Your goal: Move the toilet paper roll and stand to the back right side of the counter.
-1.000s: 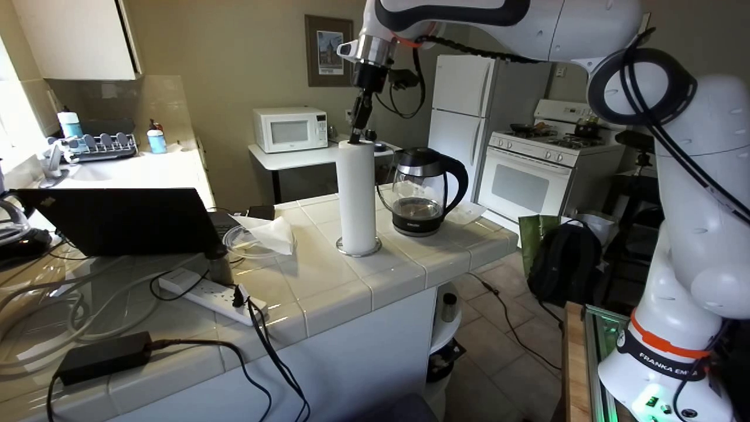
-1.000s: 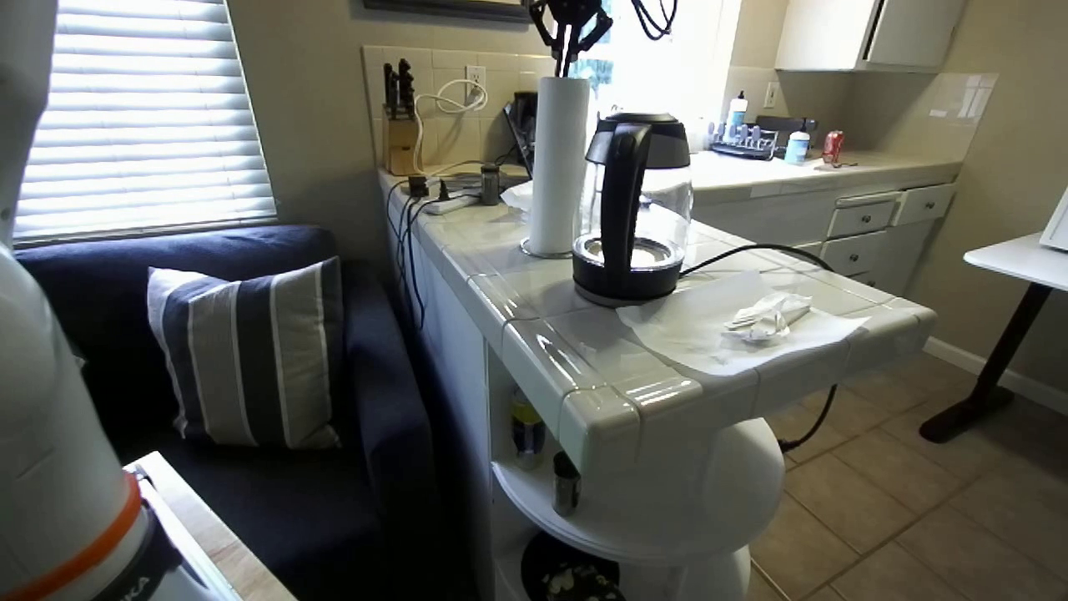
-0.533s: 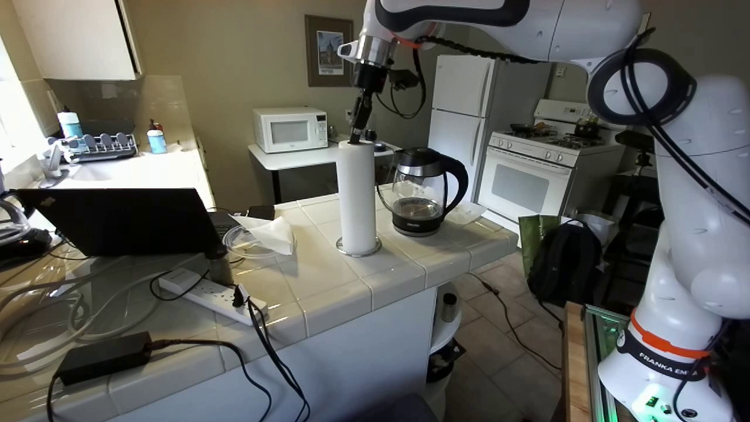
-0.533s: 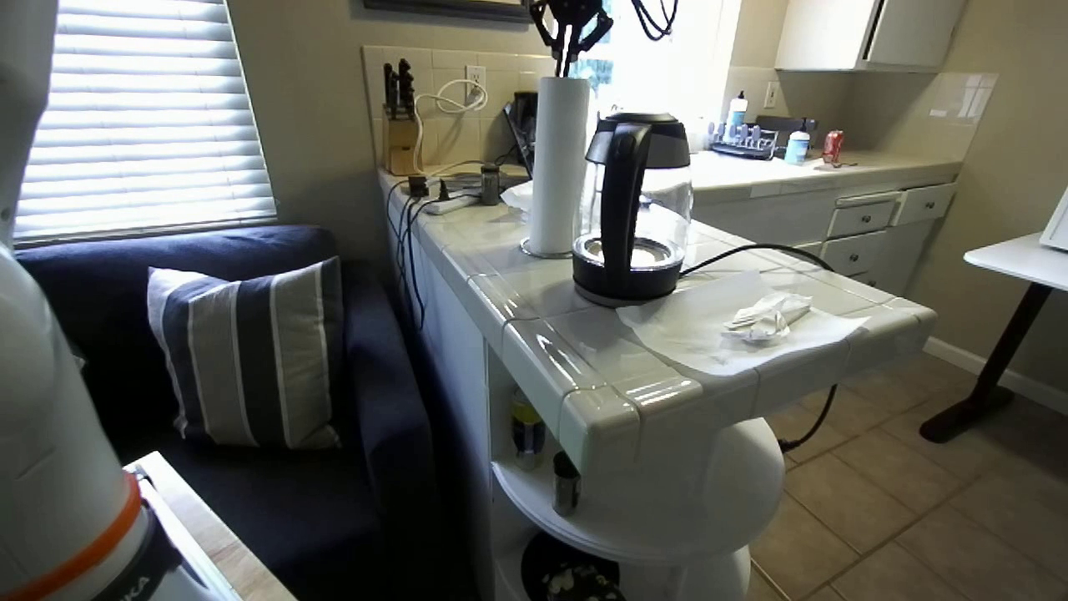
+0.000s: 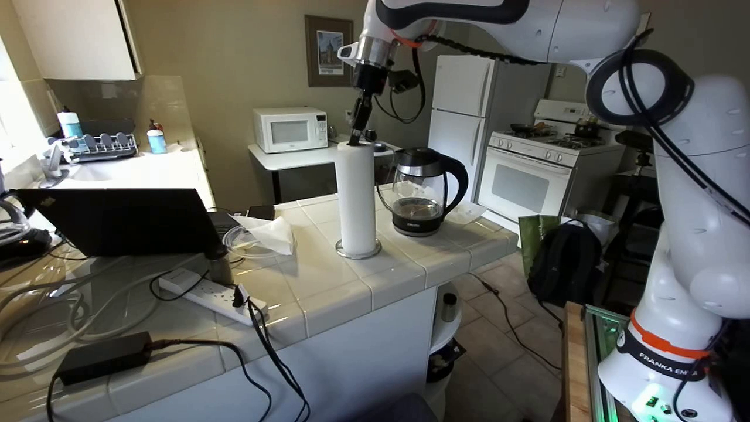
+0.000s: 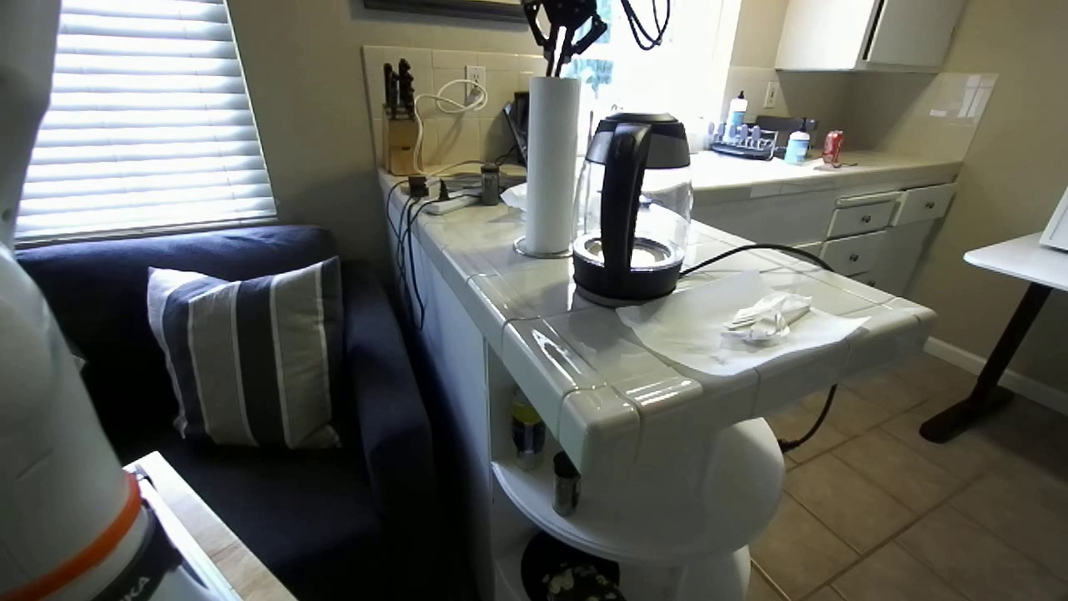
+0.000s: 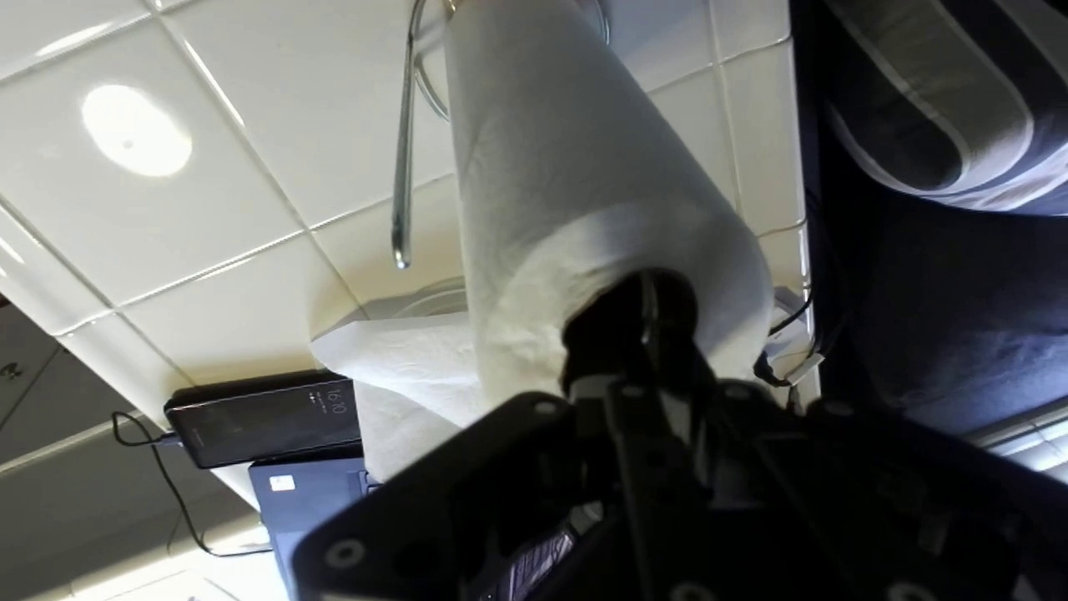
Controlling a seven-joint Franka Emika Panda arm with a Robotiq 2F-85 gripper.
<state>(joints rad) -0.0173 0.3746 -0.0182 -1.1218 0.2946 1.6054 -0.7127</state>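
The tall white paper towel roll [image 5: 356,199] stands upright on the pale tiled counter [image 5: 328,281], close beside the kettle; it also shows in the other views [image 6: 552,167] [image 7: 576,159]. The stand's round metal base [image 5: 358,257] shows under the roll, and its thin side rod [image 7: 404,167] shows in the wrist view. My gripper [image 5: 355,140] points down with its fingertips at the top of the roll's core, also in an exterior view [image 6: 555,68]. It looks shut on the stand's post, mostly hidden inside the core. The base rests on the counter.
A glass kettle [image 5: 417,223] with black handle is right of the roll. A laptop [image 5: 117,223], crumpled white paper [image 5: 272,234], power strip [image 5: 214,296] and cables lie to the left. A paper sheet [image 6: 709,330] and black cord [image 6: 768,247] lie beyond the kettle.
The roll, stand and gripper have shifted slightly together, a little left in an exterior view and away from the kettle. Between the two earlier moments almost nothing moved.
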